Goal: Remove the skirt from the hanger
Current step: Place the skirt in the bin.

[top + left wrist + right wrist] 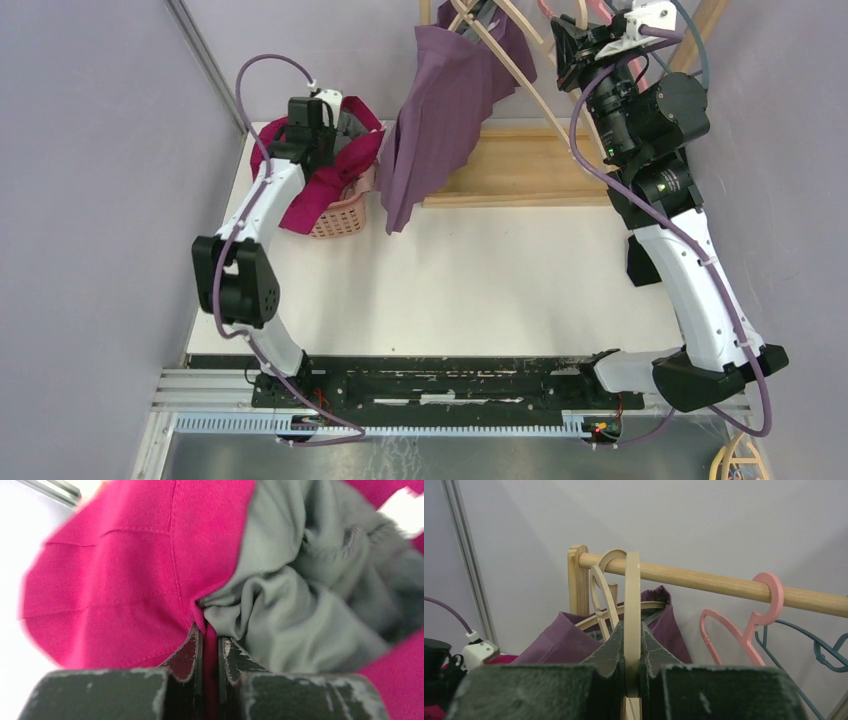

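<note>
The purple skirt (440, 120) hangs from a wooden hanger (520, 60) on the rail at the back, draping down toward the table. In the right wrist view the skirt (554, 640) shows behind my right gripper (632, 625), which is shut on another, empty hanger's hook (632, 590) just below the wooden rail (704, 580). A second wooden hook sits right behind it. My left gripper (210, 630) is over the basket (340, 215), shut on a fold of magenta cloth (115, 580) beside grey cloth (300, 605).
A pink hanger (744, 630) and a teal hanger (819, 650) hang on the rail to the right. The rack's wooden base (530, 170) lies at the table's back. The basket stands at the back left corner, near the left wall.
</note>
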Motion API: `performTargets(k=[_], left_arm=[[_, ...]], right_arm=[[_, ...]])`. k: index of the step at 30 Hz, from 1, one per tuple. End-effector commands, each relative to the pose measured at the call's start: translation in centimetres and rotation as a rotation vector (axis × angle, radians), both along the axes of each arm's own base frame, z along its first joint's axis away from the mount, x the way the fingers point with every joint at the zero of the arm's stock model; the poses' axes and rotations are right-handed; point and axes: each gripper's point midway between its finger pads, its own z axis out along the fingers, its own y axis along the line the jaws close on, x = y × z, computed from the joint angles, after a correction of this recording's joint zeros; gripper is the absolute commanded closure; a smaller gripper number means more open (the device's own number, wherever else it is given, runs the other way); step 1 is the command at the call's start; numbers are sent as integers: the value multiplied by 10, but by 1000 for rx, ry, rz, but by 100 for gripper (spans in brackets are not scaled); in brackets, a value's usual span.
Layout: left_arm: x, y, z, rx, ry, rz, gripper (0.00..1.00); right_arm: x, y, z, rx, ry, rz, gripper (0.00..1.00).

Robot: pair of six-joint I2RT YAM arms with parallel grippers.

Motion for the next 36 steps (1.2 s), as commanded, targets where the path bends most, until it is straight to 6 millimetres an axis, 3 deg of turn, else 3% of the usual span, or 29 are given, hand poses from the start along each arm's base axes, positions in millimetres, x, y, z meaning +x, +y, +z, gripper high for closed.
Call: performTargets(k=[1, 8, 12, 15, 18, 25, 29, 36], left_arm=[[13, 5, -74, -17, 161, 97, 97], [26, -25, -177, -122, 397, 48, 97], [19, -33, -205, -165, 459, 36, 97], [19, -36, -205, -171, 458, 20, 97], [27, -40, -176, -185, 401, -8, 97], [32, -44, -67, -202, 190, -71, 52], [19, -52, 2, -249, 58, -120, 43], [-6, -63, 73, -291, -77, -187, 36]], right_arm=[[0, -14, 6, 32, -18, -30, 99], [17, -27, -12, 19, 18, -71, 99], [29, -36, -25, 27, 51, -93, 99], [33, -36, -26, 39, 53, -88, 99], [35, -37, -24, 57, 52, -90, 99], [24, -43, -14, 54, 26, -102, 99], [11, -48, -5, 51, 3, -110, 99], [-3, -55, -3, 45, -1, -128, 99]])
